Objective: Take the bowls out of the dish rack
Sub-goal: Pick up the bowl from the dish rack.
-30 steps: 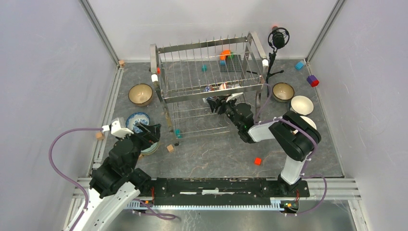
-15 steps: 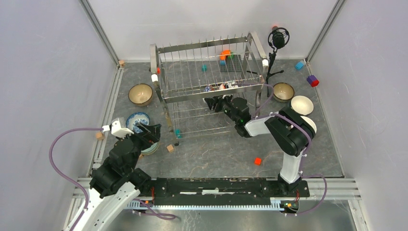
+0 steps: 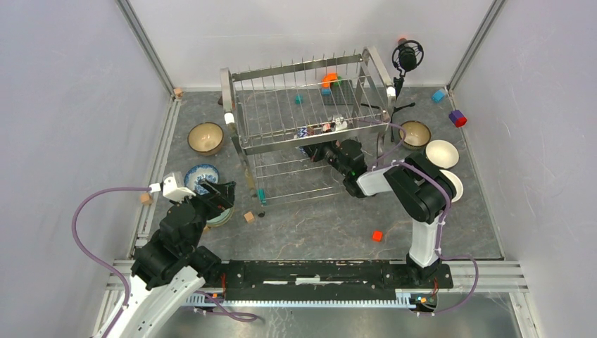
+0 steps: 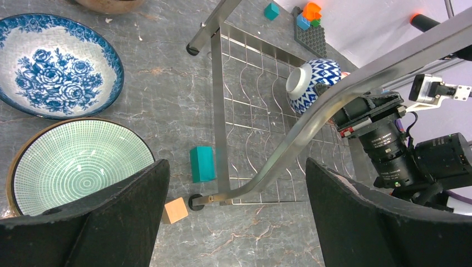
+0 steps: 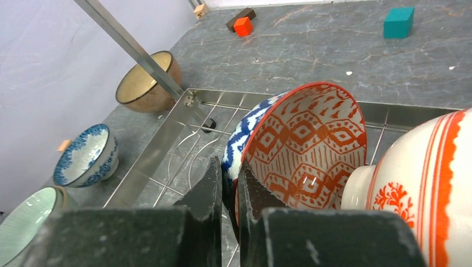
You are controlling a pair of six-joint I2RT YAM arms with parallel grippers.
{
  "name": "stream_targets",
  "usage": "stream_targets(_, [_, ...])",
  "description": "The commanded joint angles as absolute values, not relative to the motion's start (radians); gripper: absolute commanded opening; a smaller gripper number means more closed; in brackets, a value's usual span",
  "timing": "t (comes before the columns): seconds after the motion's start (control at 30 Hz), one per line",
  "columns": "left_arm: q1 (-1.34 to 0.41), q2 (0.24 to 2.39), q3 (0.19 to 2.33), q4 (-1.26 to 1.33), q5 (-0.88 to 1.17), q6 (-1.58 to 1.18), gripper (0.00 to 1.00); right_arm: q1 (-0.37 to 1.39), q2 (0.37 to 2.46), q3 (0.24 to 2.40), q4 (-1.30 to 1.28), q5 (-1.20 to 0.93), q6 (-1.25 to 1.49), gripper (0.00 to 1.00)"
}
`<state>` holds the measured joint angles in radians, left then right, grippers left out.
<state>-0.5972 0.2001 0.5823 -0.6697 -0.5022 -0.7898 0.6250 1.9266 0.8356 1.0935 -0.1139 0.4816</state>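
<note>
The steel dish rack (image 3: 310, 105) stands at the table's back middle. On its lower tier a bowl, blue-and-white outside and orange-patterned inside (image 5: 306, 144), stands on edge, and my right gripper (image 5: 229, 183) is shut on its rim. That bowl (image 4: 314, 83) also shows in the left wrist view. A red-and-white floral bowl (image 5: 423, 178) leans just right of it. My left gripper (image 4: 236, 222) hangs open over the bare table by the rack's front left foot. A pale green bowl (image 4: 78, 167) and a blue floral bowl (image 4: 53, 67) lie to its left.
A brown bowl (image 3: 205, 137) sits left of the rack. Another brown bowl (image 3: 414, 134) and a white bowl (image 3: 441, 153) sit to its right. A teal block (image 4: 202, 163) and a tan block (image 4: 176, 211) lie by the rack foot. A microphone tripod (image 3: 405, 60) stands at the back right.
My right gripper reached deeper under the rack's upper tier and shut on the patterned bowl's rim. The rack shifted slightly. The left arm stayed still.
</note>
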Motion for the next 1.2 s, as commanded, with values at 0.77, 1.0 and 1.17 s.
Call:
stream_targets(0.77, [-0.602, 0.197, 0.579, -0.624, -0.506, -0.764, 0.96, 0.597, 1.933, 0.760, 1.493, -0.327, 0.835, 0.00])
stream_targets(1.0, [-0.602, 0.195, 0.577, -0.626, -0.508, -0.764, 0.96, 0.597, 1.922, 0.748, 1.542, -0.363, 0.877, 0.00])
stream_targets(1.17, [-0.602, 0.194, 0.579, -0.625, -0.509, -0.764, 0.96, 0.598, 1.923, 0.721, 1.662, -0.432, 0.969, 0.00])
